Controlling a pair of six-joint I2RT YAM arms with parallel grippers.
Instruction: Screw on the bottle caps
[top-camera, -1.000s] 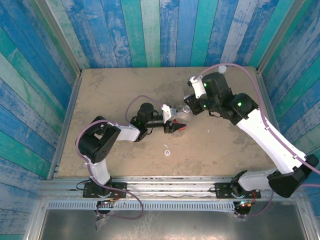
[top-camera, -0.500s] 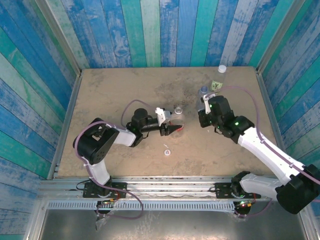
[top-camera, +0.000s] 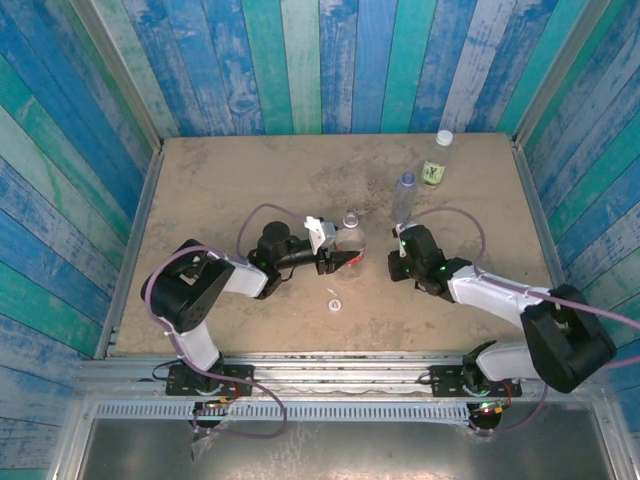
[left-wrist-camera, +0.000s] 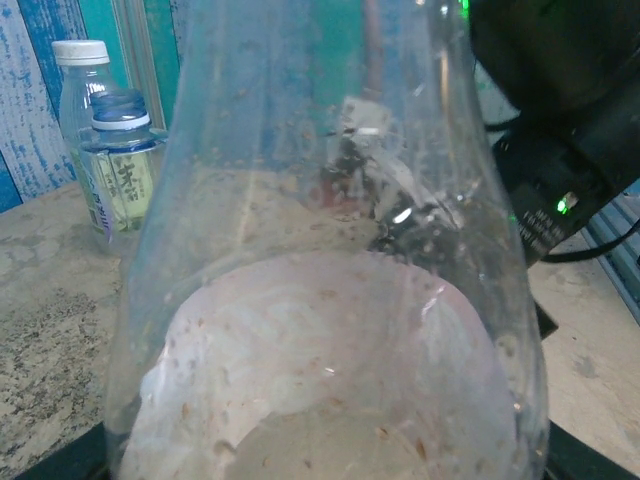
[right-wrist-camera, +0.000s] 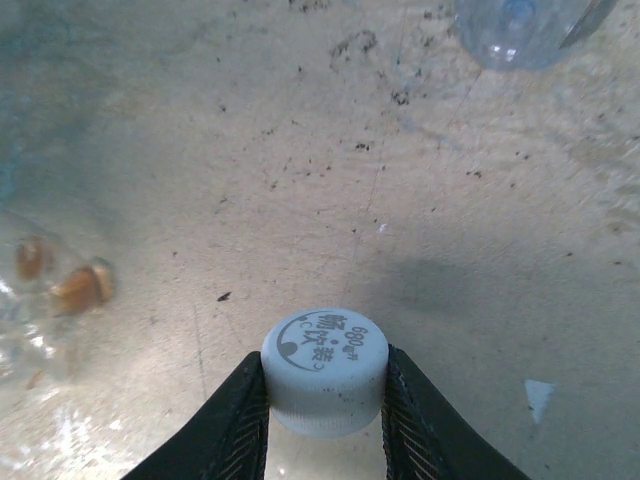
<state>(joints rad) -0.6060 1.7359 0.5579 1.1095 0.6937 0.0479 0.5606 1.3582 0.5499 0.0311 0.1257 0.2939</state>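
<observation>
My right gripper (right-wrist-camera: 325, 378) is shut on a pale-grey bottle cap (right-wrist-camera: 325, 348) with printed lettering, held just above the sandy table; from above this gripper (top-camera: 394, 266) sits right of centre. My left gripper (top-camera: 338, 260) is shut on the lower part of the red-labelled bottle (top-camera: 350, 238), whose open mouth faces up. That clear bottle (left-wrist-camera: 320, 300) stands very close in the left wrist view and hides the fingers. Another bottle cap (top-camera: 333, 304) lies on the table nearer the front.
Two bottles stand at the back right: the plain bluish one (top-camera: 405, 193) and the green-labelled one (top-camera: 435, 165) with a white cap on it. They appear at the far left behind the held bottle (left-wrist-camera: 118, 150). Walls of striped planks (top-camera: 300, 60) close in the table.
My right arm has drawn back from higher up to low over the table near the centre, uncovering the two back bottles. The left gripper and its bottle shifted slightly left.
</observation>
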